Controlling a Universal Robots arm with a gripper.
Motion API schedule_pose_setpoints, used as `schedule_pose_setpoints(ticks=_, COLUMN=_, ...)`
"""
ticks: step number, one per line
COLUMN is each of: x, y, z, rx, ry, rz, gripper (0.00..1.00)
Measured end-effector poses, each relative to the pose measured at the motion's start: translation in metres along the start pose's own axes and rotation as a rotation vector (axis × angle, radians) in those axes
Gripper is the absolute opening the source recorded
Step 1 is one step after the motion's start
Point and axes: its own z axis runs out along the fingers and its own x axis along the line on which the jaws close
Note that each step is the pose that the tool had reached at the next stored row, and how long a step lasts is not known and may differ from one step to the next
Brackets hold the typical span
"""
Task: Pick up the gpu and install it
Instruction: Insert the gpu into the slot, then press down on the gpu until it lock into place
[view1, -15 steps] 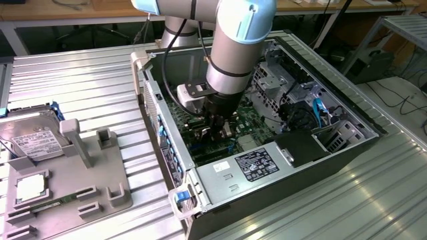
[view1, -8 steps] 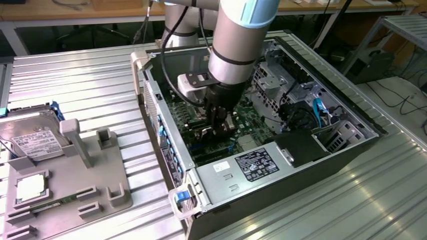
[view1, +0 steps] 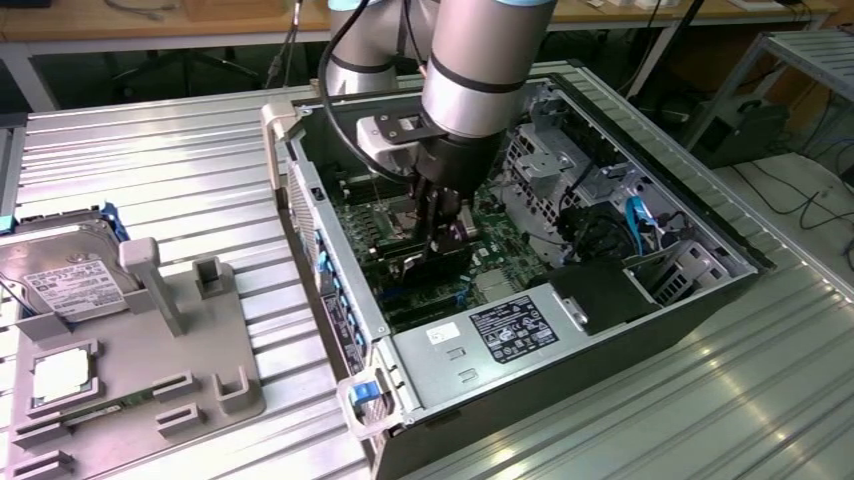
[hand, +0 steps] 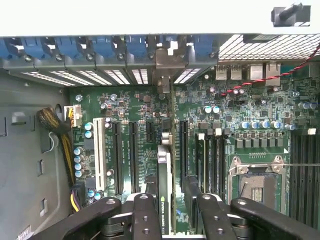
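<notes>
Deep inside the open computer case, the tool is partly open around the gpu, with the card on edge above the green motherboard. From the wrist view the card runs away from the camera between the two black fingers, its top edge facing up and its silvery bracket end reaching toward the row of rear slot openings with blue latches. It appears lined up over one of the long black expansion slots, though whether its edge connector is already seated cannot be told from here. The main hazard, as I judge it, is misalignment: if the card is slightly tilted or offset along the slot, pressing down could jam the connector against the slot wall or flex the board. The bracket could also catch on the rear frame instead of sliding into its opening, leaving the card cocked. Nearby capacitors stand close enough that a sideways slip might strike them. Outside the case, a hard drive sits in a grey fixture on the ribbed metal tabletop, well apart from the work.
</notes>
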Motion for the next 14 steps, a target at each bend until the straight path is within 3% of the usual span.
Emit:
schedule_pose_setpoints(ticks=1, x=0.0000, y=0.0000, z=0.0000, rx=0.0000, ry=0.0000, rz=0.000, gripper=0.36)
schedule_pose_setpoints(ticks=2, x=0.0000, y=0.0000, z=0.0000, rx=0.0000, ry=0.0001, rz=0.000, gripper=0.28)
schedule_pose_setpoints(ticks=4, x=0.0000, y=0.0000, z=-0.0001, rx=0.0000, ry=0.0001, rz=0.000, gripper=0.28)
schedule_pose_setpoints(ticks=7, x=0.0000, y=0.0000, z=-0.0001, rx=-0.0001, ry=0.0001, rz=0.000, gripper=0.11)
schedule_pose_setpoints(ticks=14, x=0.0000, y=0.0000, z=-0.0001, rx=-0.0001, ry=0.0001, rz=0.000, gripper=0.11)
